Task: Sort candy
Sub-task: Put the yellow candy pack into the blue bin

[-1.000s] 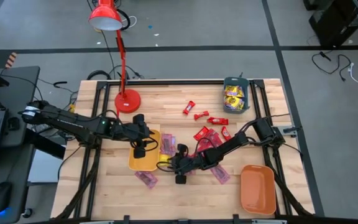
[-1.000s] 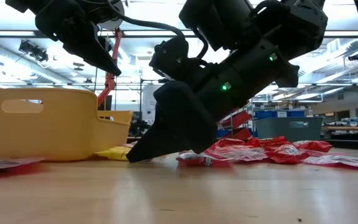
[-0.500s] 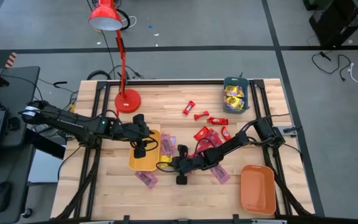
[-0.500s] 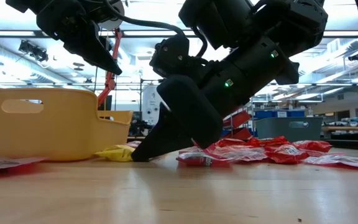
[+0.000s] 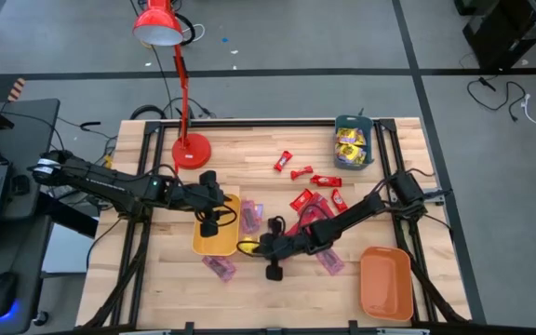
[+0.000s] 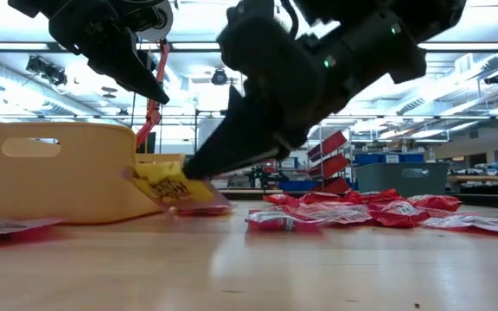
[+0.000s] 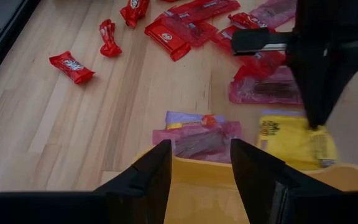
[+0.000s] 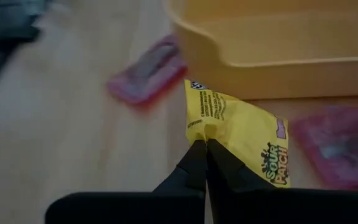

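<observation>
The right gripper (image 8: 205,144) was pinched tight on the edge of a yellow packet (image 8: 240,135), holding it tilted with its low end by the table (image 5: 249,177), just beside the yellow tray (image 6: 54,168); the left gripper (image 7: 199,163) hung over that tray with its fingers apart, holding nothing; pink packets (image 7: 197,134) lay against the tray's rim; red sweets (image 5: 310,203) were heaped mid-table, with a few more (image 5: 291,167) scattered toward the teal tray (image 5: 353,141), which held yellow packets; the orange tray (image 5: 385,284) sat at the near right corner.
</observation>
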Tool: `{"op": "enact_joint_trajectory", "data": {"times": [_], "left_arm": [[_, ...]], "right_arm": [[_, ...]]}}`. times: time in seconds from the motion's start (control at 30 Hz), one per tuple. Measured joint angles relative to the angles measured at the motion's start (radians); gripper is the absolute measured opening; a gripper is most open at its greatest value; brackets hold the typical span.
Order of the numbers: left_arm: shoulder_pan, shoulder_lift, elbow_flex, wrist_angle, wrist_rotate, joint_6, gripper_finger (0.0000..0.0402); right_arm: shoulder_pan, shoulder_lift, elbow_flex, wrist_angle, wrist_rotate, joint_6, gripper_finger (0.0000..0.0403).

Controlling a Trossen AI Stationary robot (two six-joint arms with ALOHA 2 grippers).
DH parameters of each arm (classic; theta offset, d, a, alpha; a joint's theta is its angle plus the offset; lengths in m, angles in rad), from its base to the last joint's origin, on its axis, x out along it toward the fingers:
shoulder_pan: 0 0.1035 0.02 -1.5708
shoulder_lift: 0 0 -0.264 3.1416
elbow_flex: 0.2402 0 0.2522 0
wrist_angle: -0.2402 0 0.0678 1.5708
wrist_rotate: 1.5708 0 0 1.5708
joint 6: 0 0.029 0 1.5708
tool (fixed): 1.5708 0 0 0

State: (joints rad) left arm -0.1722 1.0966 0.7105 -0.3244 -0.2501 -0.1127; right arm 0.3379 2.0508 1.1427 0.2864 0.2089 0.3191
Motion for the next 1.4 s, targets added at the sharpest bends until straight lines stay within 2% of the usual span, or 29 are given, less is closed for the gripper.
{"op": "enact_joint_trajectory", "data": {"times": [0.13, 0.33, 0.6, 0.77, 0.97, 1.17, 1.4], "left_arm": [[0.000, 0.000, 0.000, 0.001, 0.025, 0.001, 0.0168], [-0.028, 0.000, 0.000, 0.054, 0.170, 0.064, 0.0168], [-0.125, 0.003, -0.001, 0.116, 0.406, 0.186, 0.0168], [-0.172, 0.003, -0.001, 0.120, 0.406, 0.190, 0.0168], [-0.197, 0.003, -0.042, 0.115, 0.391, 0.147, 0.0168], [-0.218, 0.003, -0.082, 0.128, 0.316, 0.058, 0.0168], [-0.229, 0.003, -0.088, 0.196, 0.221, 0.056, 0.0168]], "right_arm": [[0.001, -0.030, 0.000, 0.015, -0.127, -0.001, 0.0000], [-0.005, -0.041, -0.012, 0.047, -0.182, 0.006, 0.0000], [-0.026, -0.042, -0.039, 0.262, -0.295, 0.022, 0.0000], [-0.039, -0.044, -0.039, 0.319, -0.327, 0.020, 0.0000], [-0.059, -0.043, -0.039, 0.397, -0.272, 0.019, 0.0000], [-0.070, -0.043, -0.039, 0.446, -0.236, -0.005, 0.0000], [-0.078, -0.043, -0.039, 0.473, -0.227, -0.011, 0.0000]]}}
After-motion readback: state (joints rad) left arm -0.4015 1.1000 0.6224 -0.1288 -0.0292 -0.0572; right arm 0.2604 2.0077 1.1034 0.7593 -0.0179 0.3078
